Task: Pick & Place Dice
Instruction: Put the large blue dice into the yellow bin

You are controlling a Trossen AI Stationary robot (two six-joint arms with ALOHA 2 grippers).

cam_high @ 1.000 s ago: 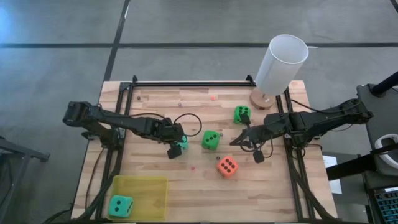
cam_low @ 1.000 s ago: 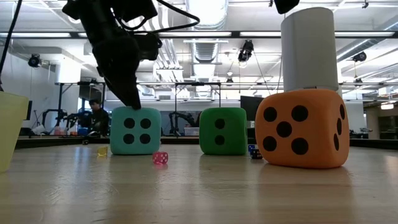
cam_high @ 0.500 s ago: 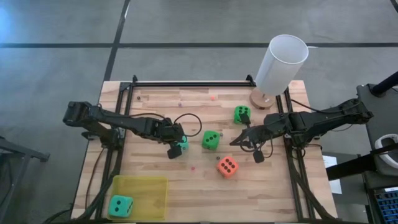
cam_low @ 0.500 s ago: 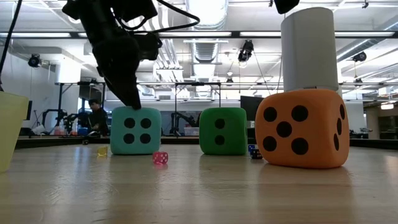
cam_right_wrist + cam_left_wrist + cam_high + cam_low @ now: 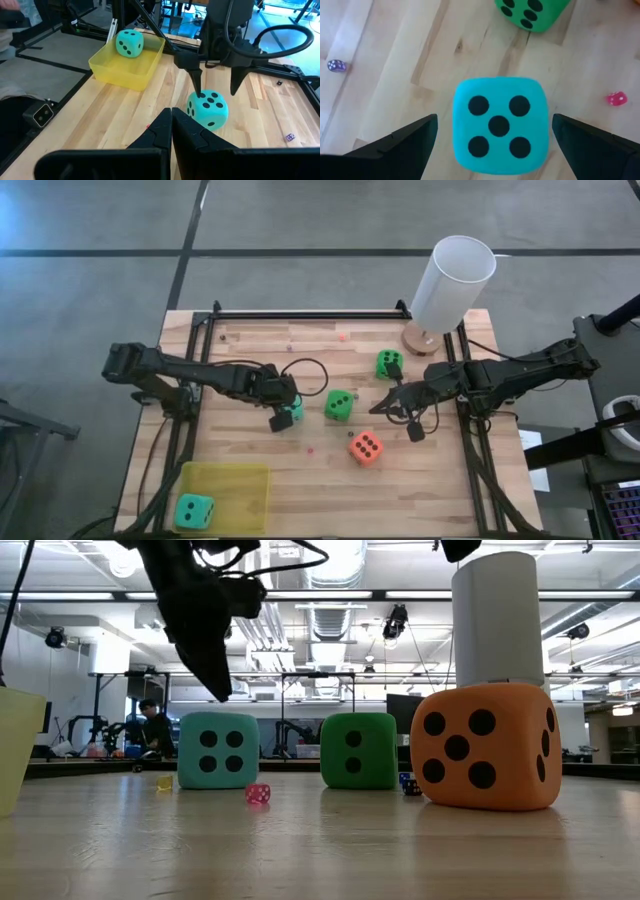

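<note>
**Left gripper poised over a teal die, fingers spread wide**

The left gripper [image 5: 281,416] hung just above the teal die [image 5: 499,125], its fingers [image 5: 402,137] apart on either side; a descent off centre could have nudged the soft cube away or tipped it. The die sat mid-table, at about nine o'clock from the nearest green die [image 5: 339,404]. The right gripper [image 5: 385,406] waited nearby with fingers pressed together. The yellow tray [image 5: 247,475] already held another teal die [image 5: 194,511]. Against a second earlier, the left gripper had lifted slightly, it seemed, and opened wider.
</note>
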